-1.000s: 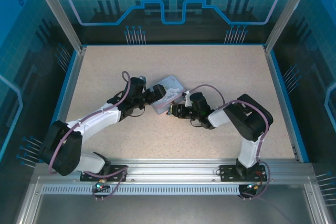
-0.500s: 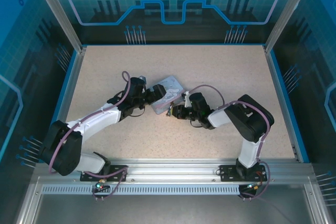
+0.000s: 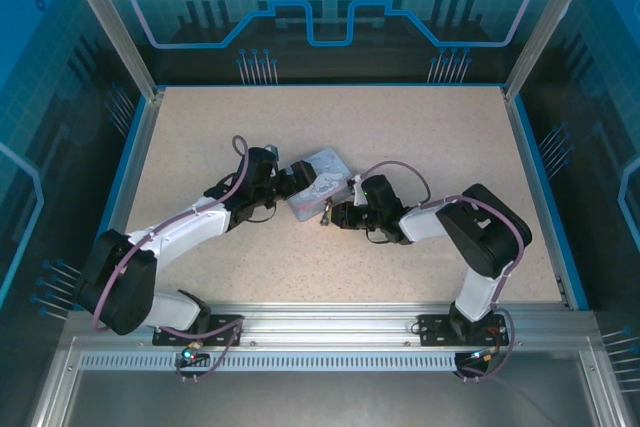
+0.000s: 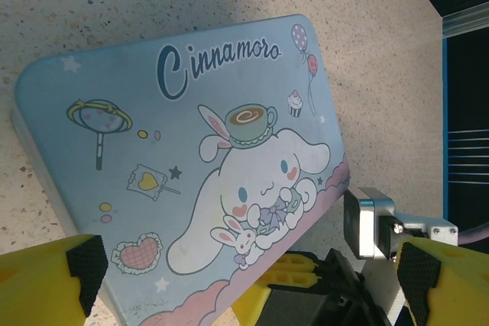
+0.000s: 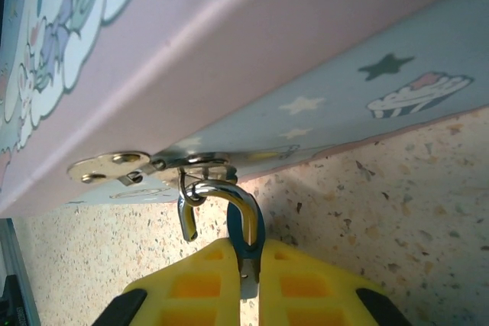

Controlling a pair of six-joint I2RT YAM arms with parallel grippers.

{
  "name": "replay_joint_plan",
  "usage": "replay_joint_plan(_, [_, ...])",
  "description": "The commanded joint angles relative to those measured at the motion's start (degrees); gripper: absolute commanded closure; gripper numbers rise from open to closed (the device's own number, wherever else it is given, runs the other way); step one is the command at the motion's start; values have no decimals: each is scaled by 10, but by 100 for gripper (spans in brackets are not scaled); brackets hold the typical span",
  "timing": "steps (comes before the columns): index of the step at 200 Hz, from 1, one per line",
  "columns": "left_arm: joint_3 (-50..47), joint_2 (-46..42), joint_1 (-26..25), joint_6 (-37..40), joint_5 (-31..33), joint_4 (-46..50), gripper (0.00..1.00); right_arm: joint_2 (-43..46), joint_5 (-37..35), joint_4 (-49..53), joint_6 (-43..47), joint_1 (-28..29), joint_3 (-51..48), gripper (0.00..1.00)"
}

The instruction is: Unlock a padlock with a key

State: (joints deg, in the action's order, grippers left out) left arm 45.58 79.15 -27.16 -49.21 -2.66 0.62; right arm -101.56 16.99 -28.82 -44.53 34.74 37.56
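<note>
Here's the right gripper [image 5: 246, 259] clamped hard, yellow fingers [image 5: 199, 284] pinched together on the padlock [image 5: 246, 223]. Its bluish body is wedged right between the tips, and its silver shackle [image 5: 221, 192] arches just beyond them, hooked through the hasp [image 5: 114, 166] on the side of the tin [image 5: 321, 51]. One shackle leg ends in open air just beside the tips. Over to the left gripper [image 3: 296, 183]: spread wide, nothing grasped. Its black pads [image 4: 84, 269] sit far apart, with the cartoon-printed lid stretching out ahead of them, one pad at the tin's edge and the other clear of it.
</note>
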Motion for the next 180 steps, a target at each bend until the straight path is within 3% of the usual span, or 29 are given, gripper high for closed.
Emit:
replay_joint_plan(1, [13,-1,4,22,25,43,1,14,15,56,9,-5,16,89])
replay_joint_plan(180, [5,11,3,91,164,130,1,31,33,94,-59,-6,34,96])
